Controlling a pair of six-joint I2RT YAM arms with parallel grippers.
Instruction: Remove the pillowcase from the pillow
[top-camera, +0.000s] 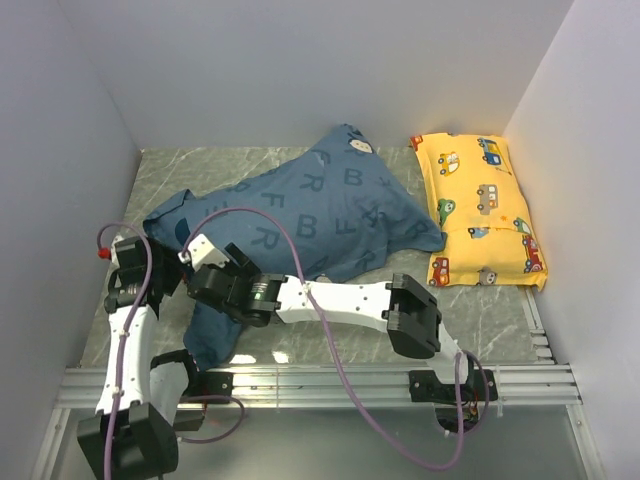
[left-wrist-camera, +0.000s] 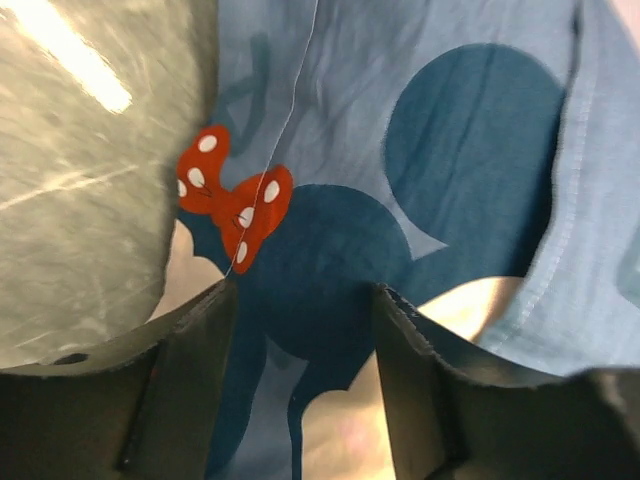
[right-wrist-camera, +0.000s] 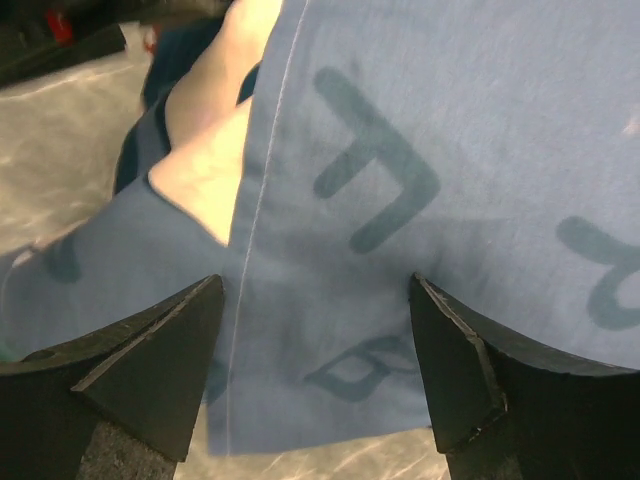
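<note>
Yellow car-print pillow (top-camera: 482, 210) at far right of grey marble-look bench (top-camera: 190, 175), lying flat beside the right white wall (top-camera: 590, 150). Aluminium rails (top-camera: 340, 382) along near edge.

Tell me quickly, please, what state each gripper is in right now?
Left gripper: open, jaws apart over the pillowcase, holding nothing.
Right gripper: open, also over the pillowcase, holding nothing.

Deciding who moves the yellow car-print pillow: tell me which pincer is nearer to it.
Right. The right pincer hovers over the left end of the pillowcase, far left of the yellow pillow. The left pincer sits even further left, at the fabric's edge.
</note>
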